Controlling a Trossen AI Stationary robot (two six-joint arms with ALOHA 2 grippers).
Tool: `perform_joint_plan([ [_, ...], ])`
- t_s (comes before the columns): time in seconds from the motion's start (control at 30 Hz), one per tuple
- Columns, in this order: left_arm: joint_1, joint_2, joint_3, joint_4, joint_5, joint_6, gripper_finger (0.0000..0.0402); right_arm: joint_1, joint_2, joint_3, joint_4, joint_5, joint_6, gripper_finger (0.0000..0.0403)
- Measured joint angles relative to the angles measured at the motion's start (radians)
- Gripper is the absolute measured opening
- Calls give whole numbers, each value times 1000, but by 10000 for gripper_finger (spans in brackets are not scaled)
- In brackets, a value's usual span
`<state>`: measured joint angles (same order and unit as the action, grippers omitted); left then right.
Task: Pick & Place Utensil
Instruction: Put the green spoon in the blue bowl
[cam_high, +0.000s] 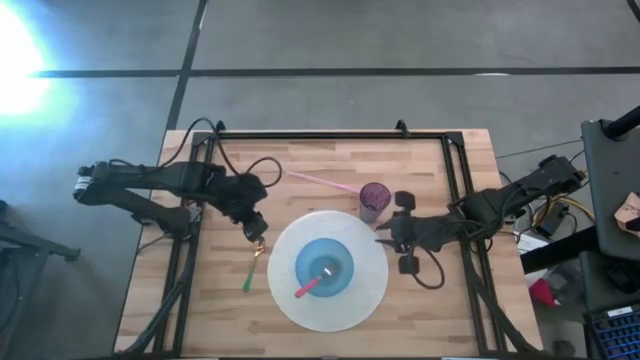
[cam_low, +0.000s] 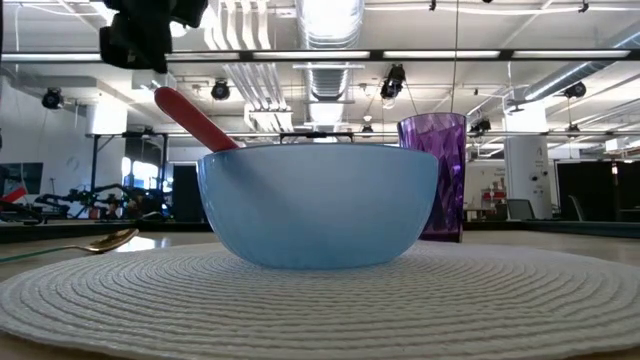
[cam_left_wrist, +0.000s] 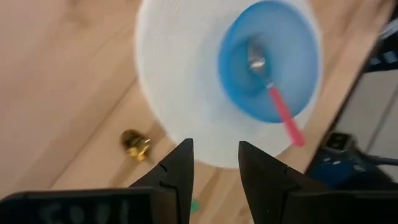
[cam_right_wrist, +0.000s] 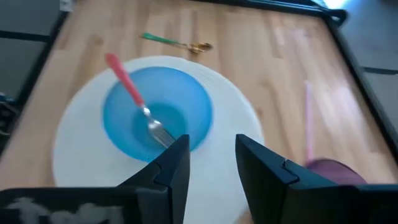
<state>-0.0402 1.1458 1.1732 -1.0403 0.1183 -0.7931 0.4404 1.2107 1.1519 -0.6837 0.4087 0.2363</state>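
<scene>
1. My left jaws (cam_high: 257, 230): over the worktop (cam_high: 330, 165) just off the placemat's left edge, parted a little, holding nothing.

2. Green-handled spoon (cam_high: 252, 267): flat on the wood beside the placemat's left edge, gold bowl end (cam_left_wrist: 135, 144) near my left jaws, not gripped.

3. Round white placemat (cam_high: 290, 300): at the worktop's centre front.

4. Blue bowl (cam_high: 325, 268): on the placemat's middle.

5. Pink-handled fork (cam_high: 312, 286): inside the bowl, tines down, handle leaning on the rim.

6. Pink straw (cam_high: 320, 181): loose on the wood behind the placemat.

7. Purple cup (cam_high: 374, 199): upright, at the placemat's far right edge.

8. My right jaws (cam_high: 384, 234): at the placemat's right edge, slightly apart, empty.
</scene>
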Motion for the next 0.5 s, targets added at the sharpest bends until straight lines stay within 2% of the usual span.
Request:
perform_joint_plan([
  [0.27,0,1,0,-61,-99,36,125,0,-62,2,-25,37,15,144],
  [0.5,0,2,0,-62,-139,-15,180,0,-117,1,-146,90,113,154],
])
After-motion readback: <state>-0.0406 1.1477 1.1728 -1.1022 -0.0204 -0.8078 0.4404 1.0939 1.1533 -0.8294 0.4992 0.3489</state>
